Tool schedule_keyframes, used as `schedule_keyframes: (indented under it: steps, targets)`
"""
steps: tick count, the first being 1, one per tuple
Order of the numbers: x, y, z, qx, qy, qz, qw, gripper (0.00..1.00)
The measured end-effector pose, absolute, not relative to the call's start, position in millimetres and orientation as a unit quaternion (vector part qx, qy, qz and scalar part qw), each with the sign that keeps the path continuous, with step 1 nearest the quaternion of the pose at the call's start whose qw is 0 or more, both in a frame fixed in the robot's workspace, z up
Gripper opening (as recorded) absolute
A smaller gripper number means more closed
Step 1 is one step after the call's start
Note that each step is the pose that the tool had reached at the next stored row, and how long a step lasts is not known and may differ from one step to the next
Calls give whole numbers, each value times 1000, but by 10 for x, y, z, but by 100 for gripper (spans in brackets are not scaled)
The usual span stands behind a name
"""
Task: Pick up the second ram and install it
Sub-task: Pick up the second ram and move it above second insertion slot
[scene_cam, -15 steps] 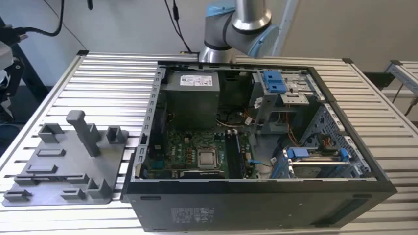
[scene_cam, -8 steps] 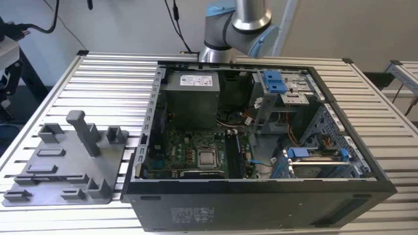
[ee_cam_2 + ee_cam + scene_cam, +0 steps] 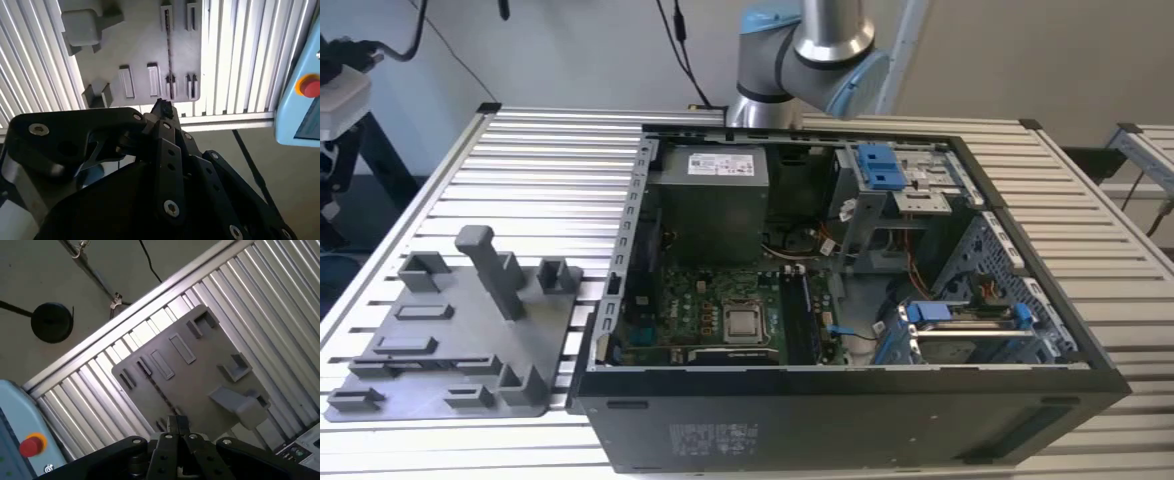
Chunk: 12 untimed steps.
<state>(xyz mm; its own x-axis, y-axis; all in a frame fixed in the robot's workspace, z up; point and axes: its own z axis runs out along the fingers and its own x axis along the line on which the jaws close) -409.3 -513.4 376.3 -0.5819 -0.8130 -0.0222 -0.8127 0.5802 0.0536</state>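
Closest to the lens in both wrist views is the black gripper (image 3: 162, 107) (image 3: 178, 424). Its linkage is drawn in so the two tips meet, with nothing between them. Beneath it and well apart lies the grey fixture tray (image 3: 145, 45). In the second wrist view the second ram (image 3: 169, 50) stands on its thin edge in the tray's slots, seen as a dark line.

In the exterior view the tray (image 3: 454, 335) sits at lower left on the slatted table (image 3: 560, 160), a tall grey post (image 3: 487, 265) rising from it. The open computer case (image 3: 854, 425) takes up the centre and right, with the arm (image 3: 807, 45) at top centre.

The risk, as I judge it, is that an approach skewed to that narrow edge could knock the stick or wedge it in its slots. Tips that are pressed together could not straddle it.
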Motion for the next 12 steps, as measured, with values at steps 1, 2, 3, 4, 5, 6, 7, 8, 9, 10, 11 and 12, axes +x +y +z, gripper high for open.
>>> schedule_keyframes:
  steps: [1,2,3,4,5,6,7,8,9,10,11,12]
  targets:
    - [-4093,-5134,3763,465,-885,-29,3,11]
    - [-4093,-5134,3762,473,-881,-29,3,11]
    - [-4093,-5134,3762,481,-876,-29,3,11]
    - [-4092,-5134,3762,489,-872,-29,3,11]
    - [-4093,-5134,3762,497,-867,-29,4,11]
    - [-4093,-5134,3762,505,-863,-29,4,11]
    - [-4093,-5134,3761,512,-858,-29,4,11]
    - [-4093,-5134,3761,520,-853,-29,4,11]
    - [-4093,-5134,3761,528,-849,-29,5,11]
    - [-4093,-5134,3760,536,-844,-29,5,11]
    - [-4092,-5134,3760,543,-839,-29,5,11]
    - [-4092,-5135,3759,551,-834,-29,5,11]
